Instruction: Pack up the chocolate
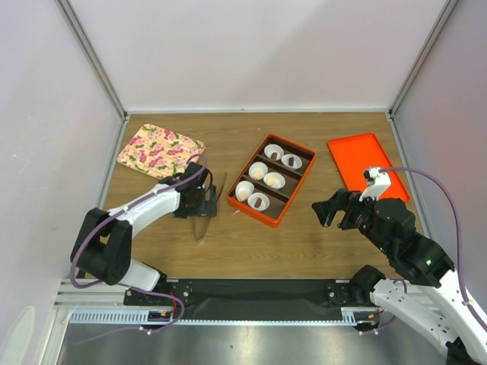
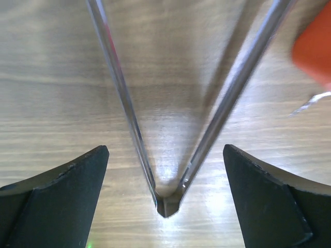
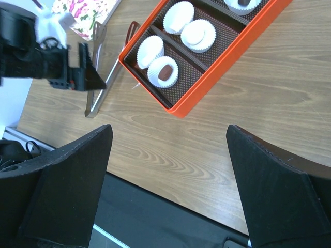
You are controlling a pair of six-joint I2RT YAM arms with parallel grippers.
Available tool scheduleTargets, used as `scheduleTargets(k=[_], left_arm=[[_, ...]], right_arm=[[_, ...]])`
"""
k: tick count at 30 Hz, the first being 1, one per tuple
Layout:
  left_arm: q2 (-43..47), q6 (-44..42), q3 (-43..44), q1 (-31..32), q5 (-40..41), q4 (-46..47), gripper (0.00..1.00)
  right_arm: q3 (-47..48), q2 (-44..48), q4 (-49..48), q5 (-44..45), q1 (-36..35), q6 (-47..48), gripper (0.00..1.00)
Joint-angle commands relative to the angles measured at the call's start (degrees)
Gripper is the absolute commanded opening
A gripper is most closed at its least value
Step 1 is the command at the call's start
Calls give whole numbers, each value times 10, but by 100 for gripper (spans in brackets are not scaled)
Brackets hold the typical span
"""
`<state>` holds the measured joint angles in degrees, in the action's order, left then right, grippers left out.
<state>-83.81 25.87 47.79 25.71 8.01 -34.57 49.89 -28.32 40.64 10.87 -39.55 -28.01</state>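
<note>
Two grippers in view, both wide open, nothing clamped. Left gripper (image 2: 165, 150) down near the desk, black fingers (image 2: 57, 201) standing either side of clear-looking V-shaped tongs (image 2: 166, 204), hinge end between them, touching neither. Right gripper (image 3: 169, 129) hanging over bare wood, near the orange rectangular divided box (image 3: 217, 72) but apart from it.

Chocolate already in that box: dark brown piece (image 3: 165, 72) sitting in a white fluted paper cup (image 3: 173, 81), pale golden piece (image 1: 257, 174) in another. Six cups counted from above; contents of some unreadable. No piece made out outside the box.

Risks, as a guess:
- Tongs loose on slick wood; likely to skid or twist away on an off-centre close.
- Grabbed at the hinge: little leverage on the tips, weak pinch, dropped piece.
- Squeezed too hard: tips crossing, tiny piece flicked out.
- Tong tips lying close to the box's near corner; easy to nudge the box on pickup.
- Paper cups light and unsecured; prone to tipping under a clumsy placement.
- Right arm close enough to clip the box on a careless swing.

Surface: wood-grain desk (image 1: 304, 243), glossy, strong glare in the left wrist view. Flat orange lid (image 1: 367, 163) to the right of the box, pink floral rectangular tray (image 1: 160, 150) at far left. Black rail (image 1: 251, 293) along the near edge. Plain pale walls (image 1: 251, 53) on three sides, metal posts (image 1: 91, 57) in the far corners.
</note>
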Motion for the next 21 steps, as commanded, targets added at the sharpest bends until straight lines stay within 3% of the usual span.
scheduleTargets(k=[1, 6, 14, 17, 21], left_arm=[[41, 11, 53, 2, 24, -40, 100], [66, 7, 130, 0, 66, -89, 100], [35, -24, 299, -42, 105, -127, 94], [53, -49, 312, -42, 62, -99, 95], [104, -63, 282, -37, -62, -35, 96]], right_arm=[[18, -11, -1, -2, 1, 1, 98], [28, -36, -8, -8, 1, -1, 98], [27, -63, -30, -5, 1, -7, 98], [28, -79, -30, 13, 2, -12, 98], [47, -122, -29, 38, 7, 1, 97]])
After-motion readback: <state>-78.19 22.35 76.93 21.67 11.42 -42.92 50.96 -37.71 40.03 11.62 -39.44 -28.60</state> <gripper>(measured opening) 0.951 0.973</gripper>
